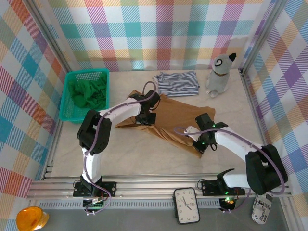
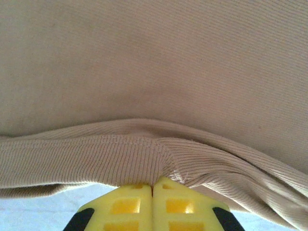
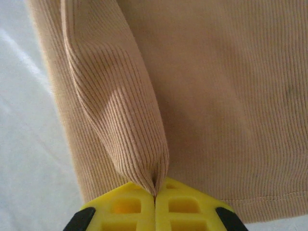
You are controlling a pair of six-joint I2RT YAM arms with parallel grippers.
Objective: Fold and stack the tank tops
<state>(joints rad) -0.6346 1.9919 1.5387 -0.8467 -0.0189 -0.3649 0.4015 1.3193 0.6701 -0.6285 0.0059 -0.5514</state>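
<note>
Nearest, the right gripper [image 3: 155, 197] has its jaws shut tight on a ribbed edge of the tan tank top [image 1: 175, 118]. The left gripper [image 2: 153, 185], jaws also shut, pinches the same side farther left. Two holds, prob. so the cloth lifts evenly for a fold. Further back, the striped tank top [image 1: 178, 83] lies folded on the worktop [image 1: 144, 154]. The green tank top [image 1: 86, 94] sits bunched in the teal basket [image 1: 89, 74].

Bright, even light — wrist close-ups soft
</note>
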